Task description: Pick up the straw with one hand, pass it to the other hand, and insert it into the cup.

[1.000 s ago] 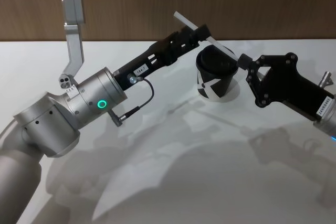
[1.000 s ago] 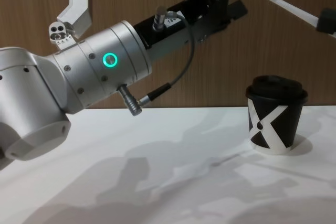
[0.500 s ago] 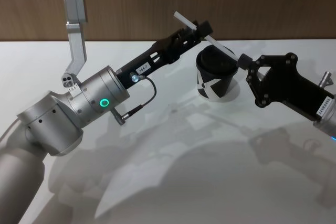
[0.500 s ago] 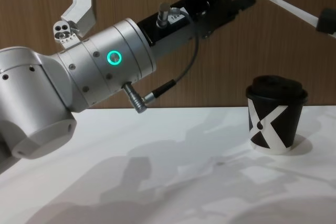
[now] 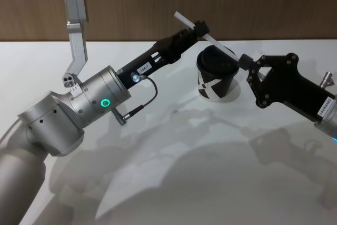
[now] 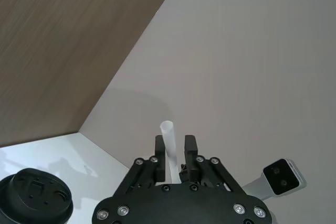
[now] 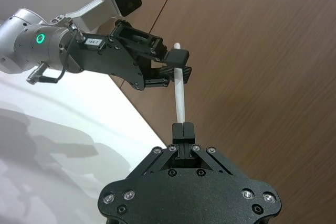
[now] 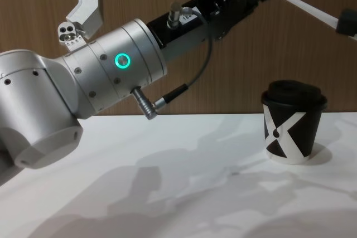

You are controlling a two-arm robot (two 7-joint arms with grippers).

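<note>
With the straw [image 5: 221, 46] pinched by the right tool and the left tool [image 5: 199, 27] still closing around it, the right's release should be delayed until the left's grip is sure.

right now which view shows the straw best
The right wrist view: the straw runs unobstructed from the right gripper up to the left gripper. The head view shows it foreshortened above the cup. The chest view catches one stretch; the left wrist view, just its tip.
</note>
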